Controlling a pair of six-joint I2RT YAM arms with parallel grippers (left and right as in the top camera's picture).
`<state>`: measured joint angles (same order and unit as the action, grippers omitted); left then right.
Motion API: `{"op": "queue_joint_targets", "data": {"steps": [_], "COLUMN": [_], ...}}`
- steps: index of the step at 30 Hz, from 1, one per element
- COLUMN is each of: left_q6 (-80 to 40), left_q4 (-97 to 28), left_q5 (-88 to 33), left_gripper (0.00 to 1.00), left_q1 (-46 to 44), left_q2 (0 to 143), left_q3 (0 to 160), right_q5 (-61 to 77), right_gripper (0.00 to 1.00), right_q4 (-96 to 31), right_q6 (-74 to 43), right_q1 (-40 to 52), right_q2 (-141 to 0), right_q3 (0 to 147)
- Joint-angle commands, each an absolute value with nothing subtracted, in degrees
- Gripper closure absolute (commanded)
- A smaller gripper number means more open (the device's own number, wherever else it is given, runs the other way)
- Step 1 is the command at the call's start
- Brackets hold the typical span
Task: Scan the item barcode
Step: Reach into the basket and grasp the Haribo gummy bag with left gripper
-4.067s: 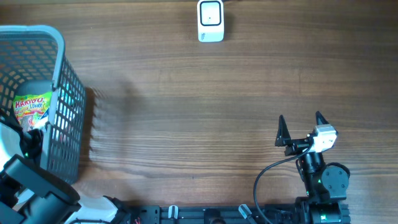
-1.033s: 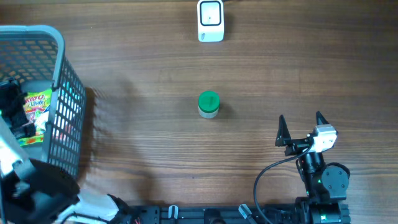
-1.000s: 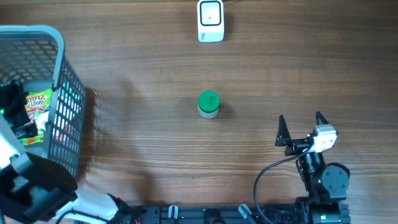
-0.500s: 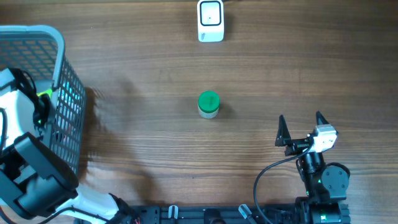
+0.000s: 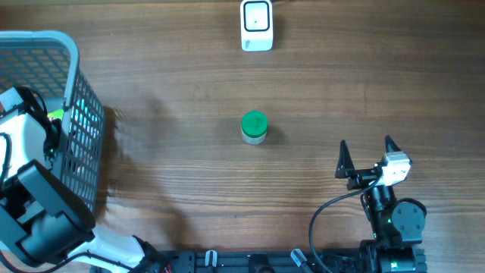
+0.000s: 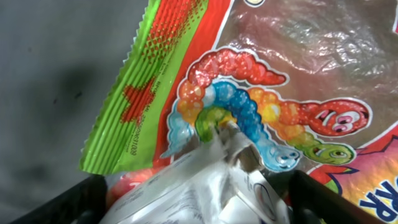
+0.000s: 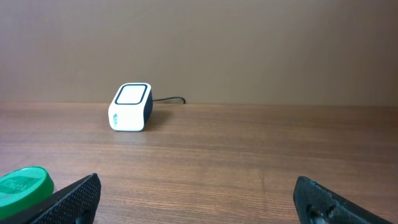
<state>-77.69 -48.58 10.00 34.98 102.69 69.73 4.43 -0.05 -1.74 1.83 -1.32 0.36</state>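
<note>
At far left of the overhead frame, the left end effector (image 6: 199, 208) has sunk into the basket (image 5: 73, 83), jaws open astride a white packet (image 6: 199, 177) lying on the gummy-worm bag (image 6: 273, 93), so pickup, not scanning at the top-centre scanner (image 5: 257, 25), likely comes next; the right end effector (image 5: 367, 144) idles open.

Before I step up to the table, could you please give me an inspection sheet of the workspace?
Surface: wooden table, no damage seen.
Job's things: barcode scanner at the far edge; green-lidded jar upright mid-table; grey basket at the left, holding a gummy-worm candy bag and a white packet.
Clutter: nothing seen.
Grippers: left gripper down in the basket, jaws wide either side of the white packet, grip not confirmed; right gripper open and empty near the front edge.
Cables: scanner cable runs off behind the scanner; black cable loops beside the right arm.
Surroundings: plain wall behind the table.
</note>
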Motion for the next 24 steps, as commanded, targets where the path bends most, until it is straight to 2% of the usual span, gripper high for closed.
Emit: {"op": "queue_joint_targets", "data": {"steps": [1, 3, 5, 14, 20, 21, 23, 24], "left_q6": [-76.7, -75.3, -72.2, -70.7, -70.6, -69.5, -69.0, -69.0], "left_q4": [-49.5, -49.4, -49.5, -48.0, -44.4, -44.8, -47.6, -50.0], "left_q5": [8.1, 8.0, 8.0, 8.0, 10.3, 11.7, 15.5, 18.3], "left_gripper": [0.2, 0.27, 0.28, 0.24, 0.25, 0.21, 0.0, 0.0], "left_q1": [34.8, 34.8, 34.8, 35.5, 35.5, 35.5, 35.5, 35.5], "left_q2": [103.2, 100.7, 97.0, 72.3, 55.8, 54.9, 55.7, 58.0], "left_q3": [68.4, 69.1, 70.8, 72.9, 72.9, 72.9, 72.9, 72.9], "right_q5": [3.8, 3.8, 3.8, 3.8, 3.8, 3.8, 3.8, 3.8], "right_gripper": [0.01, 0.0, 0.0, 0.0, 0.0, 0.0, 0.0, 0.0], "right_q4": [0.1, 0.1, 0.1, 0.1, 0.1, 0.1, 0.1, 0.1], "right_q6": [-2.6, -2.6, -2.5, -2.6, -2.6, -2.6, -2.6, -2.6], "right_q1": [1.8, 1.8, 1.8, 1.8, 1.8, 1.8, 1.8, 1.8], "right_q2": [-1.3, -1.3, -1.3, -1.3, -1.3, -1.3, -1.3, -1.3], "right_q3": [0.3, 0.3, 0.3, 0.3, 0.3, 0.3, 0.3, 0.3]}}
